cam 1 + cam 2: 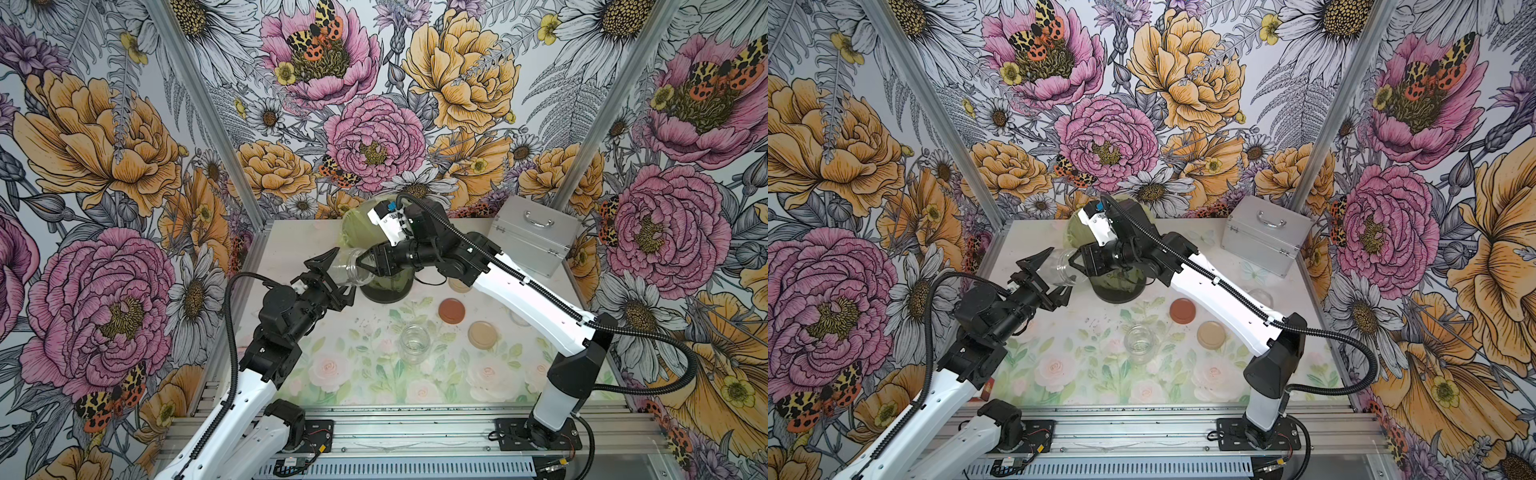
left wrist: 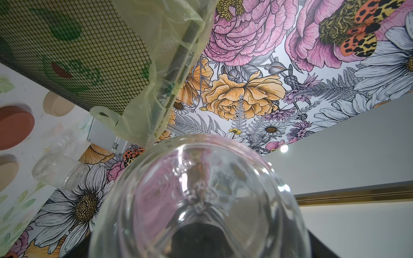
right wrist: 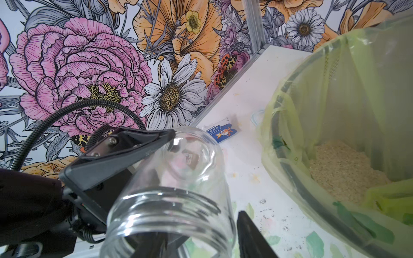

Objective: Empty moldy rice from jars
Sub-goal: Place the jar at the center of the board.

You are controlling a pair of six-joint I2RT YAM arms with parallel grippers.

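In both top views the left pincer (image 1: 341,272) was clamped on the held jar (image 1: 355,269), which hung sideways at nine o'clock from the bin (image 1: 384,291). Its mouth was turned to the right pincer (image 1: 366,266), likely for a handover since it looked empty, and the upright jar (image 1: 413,343) stood on the desk (image 1: 291,249) at five o'clock from the bin. The left wrist view looked through the held jar's clear base and showed no grains. In the right wrist view the moldy rice (image 3: 346,169) lay in the bin's bag, while the right pincer's fingers (image 3: 248,236) sat at the jar's mouth, whether gripping it I could not tell.
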